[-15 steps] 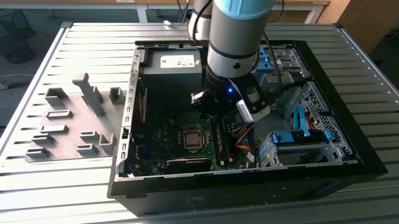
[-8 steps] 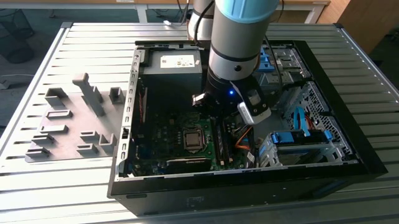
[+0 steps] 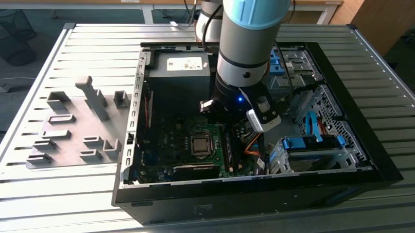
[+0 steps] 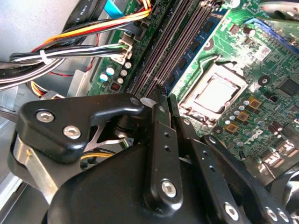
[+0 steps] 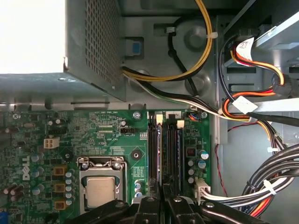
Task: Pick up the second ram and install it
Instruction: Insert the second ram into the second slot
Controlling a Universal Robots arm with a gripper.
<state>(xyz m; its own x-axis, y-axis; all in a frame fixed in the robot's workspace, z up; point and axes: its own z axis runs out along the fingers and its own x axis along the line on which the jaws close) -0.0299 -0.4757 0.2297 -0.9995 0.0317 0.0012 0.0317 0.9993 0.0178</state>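
Fingers [image 4: 161,140] of the gripper [image 5: 163,192] stand nearly closed, pinched on the top edge of the second ram [image 5: 164,156], a thin dark strip standing upright in a slot on the green motherboard [image 5: 107,135]. In the first wrist view the strip runs toward 12 o'clock from the fingertips, between the other memory slots, with the processor [image 5: 99,190] at about 9 o'clock of it. In the exterior view the arm [image 3: 245,58] reaches down into the open computer case [image 3: 363,160]; grey holder blocks [image 3: 77,126] lie at 9 o'clock of the case.
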